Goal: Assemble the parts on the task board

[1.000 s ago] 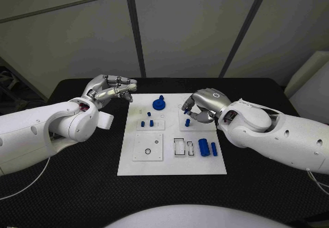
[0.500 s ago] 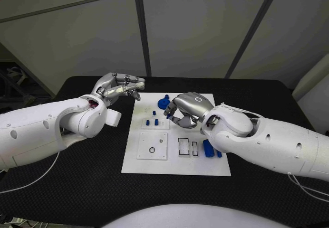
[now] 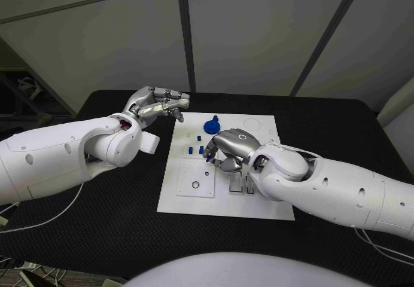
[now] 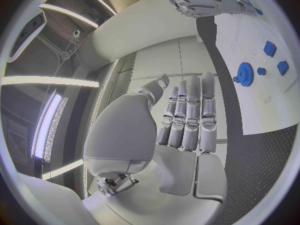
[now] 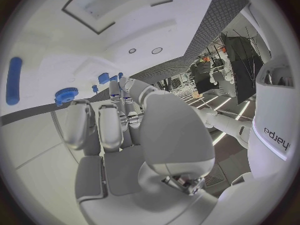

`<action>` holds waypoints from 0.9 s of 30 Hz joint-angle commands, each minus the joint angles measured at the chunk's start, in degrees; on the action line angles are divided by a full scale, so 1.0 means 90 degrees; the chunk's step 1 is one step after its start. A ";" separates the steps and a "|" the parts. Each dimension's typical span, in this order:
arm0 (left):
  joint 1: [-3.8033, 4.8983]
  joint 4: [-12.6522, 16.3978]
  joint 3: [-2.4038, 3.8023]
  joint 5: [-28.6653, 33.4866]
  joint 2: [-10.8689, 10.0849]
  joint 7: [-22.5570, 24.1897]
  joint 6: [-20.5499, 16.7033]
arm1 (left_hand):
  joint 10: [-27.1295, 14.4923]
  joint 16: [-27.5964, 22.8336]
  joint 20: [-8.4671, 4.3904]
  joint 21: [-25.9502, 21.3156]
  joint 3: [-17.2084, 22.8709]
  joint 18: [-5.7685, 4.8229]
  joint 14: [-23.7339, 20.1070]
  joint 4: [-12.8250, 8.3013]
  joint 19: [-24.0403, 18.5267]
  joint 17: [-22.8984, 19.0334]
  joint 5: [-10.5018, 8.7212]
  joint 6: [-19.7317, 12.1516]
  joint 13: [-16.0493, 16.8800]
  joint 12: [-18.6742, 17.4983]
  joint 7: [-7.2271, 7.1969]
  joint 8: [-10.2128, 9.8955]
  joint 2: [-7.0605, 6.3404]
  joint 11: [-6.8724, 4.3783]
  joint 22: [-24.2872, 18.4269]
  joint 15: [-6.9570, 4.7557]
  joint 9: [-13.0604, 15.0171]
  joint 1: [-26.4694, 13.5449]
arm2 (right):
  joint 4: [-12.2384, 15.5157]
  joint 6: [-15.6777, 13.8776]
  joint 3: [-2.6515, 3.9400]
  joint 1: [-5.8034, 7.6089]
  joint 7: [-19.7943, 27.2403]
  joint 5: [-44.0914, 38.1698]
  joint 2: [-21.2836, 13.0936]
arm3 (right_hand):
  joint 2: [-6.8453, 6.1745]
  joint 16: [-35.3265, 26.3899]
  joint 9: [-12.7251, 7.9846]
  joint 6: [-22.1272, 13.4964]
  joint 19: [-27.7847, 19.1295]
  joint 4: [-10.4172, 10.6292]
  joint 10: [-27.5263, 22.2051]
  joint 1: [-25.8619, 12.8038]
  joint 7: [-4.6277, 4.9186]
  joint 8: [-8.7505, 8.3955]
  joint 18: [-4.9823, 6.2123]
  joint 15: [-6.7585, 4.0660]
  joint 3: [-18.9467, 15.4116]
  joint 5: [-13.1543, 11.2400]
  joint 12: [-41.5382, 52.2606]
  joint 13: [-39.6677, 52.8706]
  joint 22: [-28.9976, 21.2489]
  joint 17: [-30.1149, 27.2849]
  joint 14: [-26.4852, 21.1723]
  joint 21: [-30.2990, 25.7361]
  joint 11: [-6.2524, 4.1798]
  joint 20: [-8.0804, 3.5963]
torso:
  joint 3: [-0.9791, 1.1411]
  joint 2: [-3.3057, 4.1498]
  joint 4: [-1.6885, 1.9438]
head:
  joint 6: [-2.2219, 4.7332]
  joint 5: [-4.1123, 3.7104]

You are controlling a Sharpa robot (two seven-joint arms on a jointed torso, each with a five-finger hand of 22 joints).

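A white board [image 3: 226, 200] lies in the middle of a black counter [image 3: 103, 215]. Near its far edge sits a blue gear [image 3: 212, 127] with a knob on top. Closer in, small blue pegs [image 3: 191, 150] stand in a clear block on the board's left side. A square plate with a small ring [image 3: 197, 184] lies nearer the robot, and beside it are two narrow rectangular slots [image 3: 236, 185].

The right hand [image 3: 226, 149] reaches over the middle of the board, fingers curled downward just beside the pegs. A bit of blue shows at its fingertips, a small peg that it holds pinched there.

The left hand [image 3: 158, 103] hovers above the counter just off the board's far left corner, holding nothing; in the left wrist view its fingers [image 4: 190, 116] lie close together.
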 commanded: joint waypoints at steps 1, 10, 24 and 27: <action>0.0008 -0.0001 0.0006 0.0034 0.0011 0.0068 0.0064 | -0.0016 -0.0027 0.0019 -0.0023 -0.0026 -0.0067 -0.0049 -0.0022 0.0044 -0.0005 0.0020 -0.0002 0.0009 -0.0031 0.0043 -0.0042 0.0068 0.0004 -0.0006 0.0003 -0.0007 0.0014 | 0.0011 0.0173 -0.0056 -0.0010 0.0087 0.0032 0.0013 | 0.0003 0.0037 0.0007 0.0019 0.0039 0.0021 0.0005 -0.0085 0.0007 0.0016 -0.0065 -0.0048 -0.0013 -0.0026 -0.0022 0.0005 0.0042 -0.0004 0.0243 0.0044 -0.0004 0.0016 | 0.0002 -0.0004 -0.0012 | -0.0030 0.0045; 0.0008 -0.0016 0.0006 0.0035 0.0028 0.0068 0.0074 | -0.0016 -0.0027 0.0019 -0.0023 -0.0026 -0.0067 -0.0049 -0.0022 0.0044 -0.0005 0.0020 -0.0002 0.0009 -0.0031 0.0043 -0.0042 0.0068 0.0004 -0.0006 0.0003 -0.0007 0.0014 | 0.0007 0.0260 -0.0162 -0.0041 0.0099 0.0042 0.0026 | 0.0002 0.0041 0.0008 0.0018 0.0042 0.0023 0.0003 -0.0093 0.0007 0.0014 -0.0067 -0.0047 -0.0018 -0.0029 -0.0025 0.0006 0.0047 0.0000 0.0244 0.0048 -0.0004 0.0016 | 0.0001 -0.0002 -0.0007 | -0.0074 0.0084; 0.0008 -0.0039 0.0006 0.0035 0.0036 0.0066 0.0086 | -0.0016 -0.0027 0.0019 -0.0023 -0.0026 -0.0067 -0.0049 -0.0022 0.0044 -0.0005 0.0020 -0.0002 0.0009 -0.0031 0.0043 -0.0042 0.0068 0.0004 -0.0006 0.0003 -0.0007 0.0014 | 0.0040 0.0287 -0.0206 -0.0076 0.0094 0.0045 0.0004 | 0.0002 0.0041 0.0008 0.0017 0.0038 0.0026 0.0003 -0.0097 0.0007 0.0014 -0.0066 -0.0047 -0.0021 -0.0030 -0.0027 0.0007 0.0043 -0.0002 0.0244 0.0045 -0.0004 0.0017 | 0.0002 -0.0004 -0.0007 | -0.0108 0.0099; 0.0008 -0.0043 0.0006 0.0035 0.0036 0.0065 0.0088 | -0.0014 -0.0033 0.0020 -0.0033 -0.0028 -0.0067 -0.0054 -0.0024 0.0043 -0.0008 0.0020 0.0002 0.0011 -0.0028 0.0042 -0.0041 0.0076 0.0003 -0.0012 0.0004 -0.0006 0.0018 | 0.0056 0.0306 -0.0207 -0.0079 0.0093 0.0045 0.0003 | 0.0006 0.0048 0.0009 0.0018 0.0044 0.0030 0.0003 -0.0105 0.0006 0.0013 -0.0068 -0.0046 -0.0026 -0.0031 -0.0030 0.0009 0.0052 0.0005 0.0245 0.0052 -0.0005 0.0018 | 0.0003 -0.0003 -0.0010 | -0.0114 0.0102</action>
